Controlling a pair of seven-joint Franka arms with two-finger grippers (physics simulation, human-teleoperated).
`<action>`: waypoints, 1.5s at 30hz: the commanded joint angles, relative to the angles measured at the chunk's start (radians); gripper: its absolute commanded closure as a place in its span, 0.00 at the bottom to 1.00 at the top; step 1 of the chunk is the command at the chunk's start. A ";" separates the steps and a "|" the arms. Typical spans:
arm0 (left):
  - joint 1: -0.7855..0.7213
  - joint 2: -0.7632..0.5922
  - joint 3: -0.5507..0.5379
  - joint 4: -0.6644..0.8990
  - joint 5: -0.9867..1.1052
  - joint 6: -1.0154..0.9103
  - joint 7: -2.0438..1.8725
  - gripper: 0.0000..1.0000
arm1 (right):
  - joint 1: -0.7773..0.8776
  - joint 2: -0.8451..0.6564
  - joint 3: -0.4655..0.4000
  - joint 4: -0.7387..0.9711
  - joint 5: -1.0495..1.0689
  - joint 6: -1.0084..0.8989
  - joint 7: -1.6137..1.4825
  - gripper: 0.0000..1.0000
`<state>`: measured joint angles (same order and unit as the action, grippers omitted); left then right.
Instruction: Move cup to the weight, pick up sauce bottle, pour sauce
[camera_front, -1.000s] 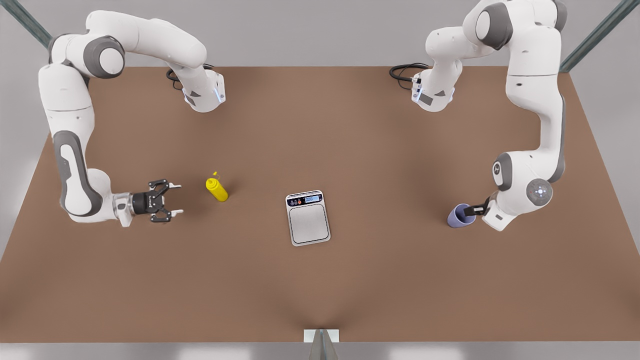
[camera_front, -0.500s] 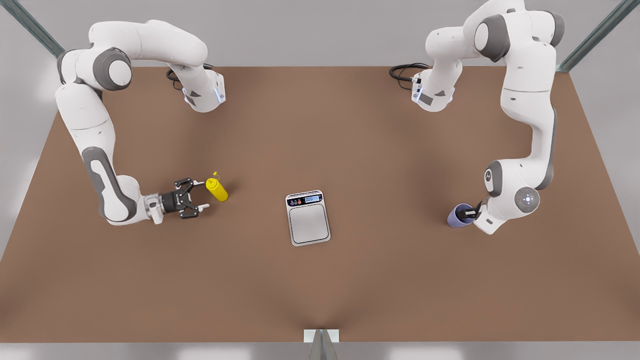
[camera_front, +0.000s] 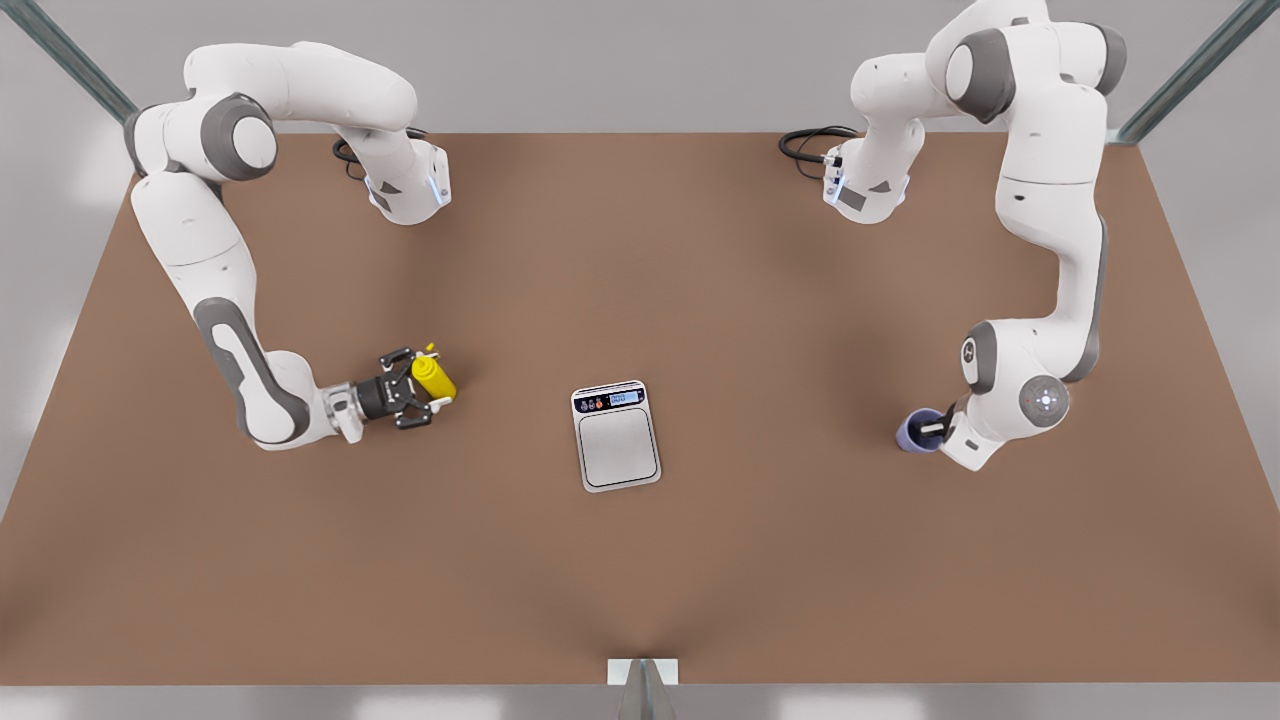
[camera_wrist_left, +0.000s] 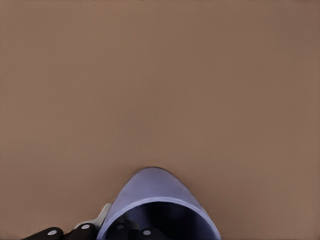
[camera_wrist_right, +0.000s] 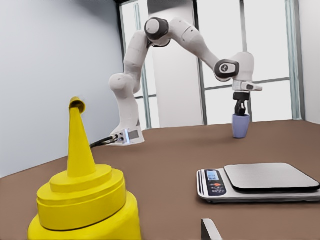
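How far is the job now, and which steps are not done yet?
Nothing is finished. The cup stands far from the weight, with the left tool at its rim, one finger inside. The right tool is open around the sauce bottle, which stands on the table. Moving, lifting and pouring remain.

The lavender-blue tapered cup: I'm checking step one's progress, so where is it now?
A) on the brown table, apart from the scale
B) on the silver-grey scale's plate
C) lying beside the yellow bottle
A: the lavender-blue tapered cup stands at the left gripper, far toward the front view's right of the silver-grey scale, whose plate is bare.
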<state>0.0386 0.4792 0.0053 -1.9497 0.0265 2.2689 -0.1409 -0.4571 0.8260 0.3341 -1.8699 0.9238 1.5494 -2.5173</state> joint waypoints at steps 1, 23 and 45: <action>-0.002 -0.007 -0.001 0.000 -0.008 -0.003 -0.011 0.79 | 0.000 0.001 0.000 0.000 0.001 -0.002 0.000 0.00; -0.687 0.226 -0.059 0.476 -0.197 0.009 -1.183 0.79 | 0.023 -0.197 0.117 0.371 -0.284 -0.196 0.620 0.58; -0.714 0.314 -0.048 0.545 -0.112 0.110 -1.221 0.00 | 0.276 -0.194 0.143 0.655 -0.701 -0.095 1.089 0.58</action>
<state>-0.6749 0.7931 -0.0430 -1.4052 -0.0966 2.3805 -1.3615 -0.1825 0.6341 0.4790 -1.2172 0.2236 1.4657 -1.4240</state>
